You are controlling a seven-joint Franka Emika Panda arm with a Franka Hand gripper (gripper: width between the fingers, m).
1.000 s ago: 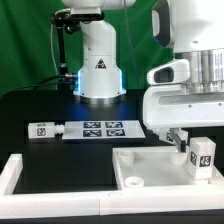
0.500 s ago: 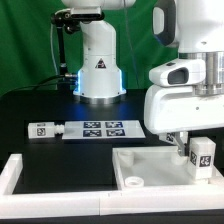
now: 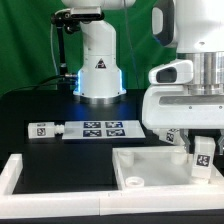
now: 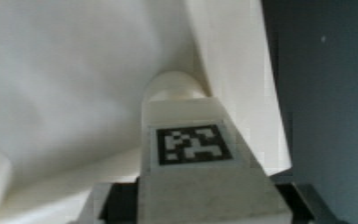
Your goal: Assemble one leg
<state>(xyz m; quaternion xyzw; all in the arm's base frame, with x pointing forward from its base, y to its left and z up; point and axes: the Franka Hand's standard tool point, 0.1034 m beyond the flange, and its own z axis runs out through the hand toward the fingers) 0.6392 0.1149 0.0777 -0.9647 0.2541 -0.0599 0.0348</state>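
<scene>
My gripper (image 3: 198,141) is shut on a leg (image 3: 203,153), a small white peg with a black-and-white tag. It holds the leg upright over the corner of the large white tray-like panel (image 3: 150,166) at the exterior view's right. In the wrist view the leg (image 4: 194,135) fills the middle, its tip just inside the panel's raised edge (image 4: 229,60). The dark fingers (image 4: 123,200) press on both of its sides. I cannot tell whether the leg's tip touches the panel. Another leg (image 3: 41,130) lies on the table at the exterior view's left.
The marker board (image 3: 100,129) lies behind the panel, in front of the arm's base (image 3: 97,72). A white frame piece (image 3: 15,172) runs along the front at the exterior view's left. A round hole (image 3: 132,182) sits in the panel's near corner.
The gripper has barely moved. It has closed on the leg.
</scene>
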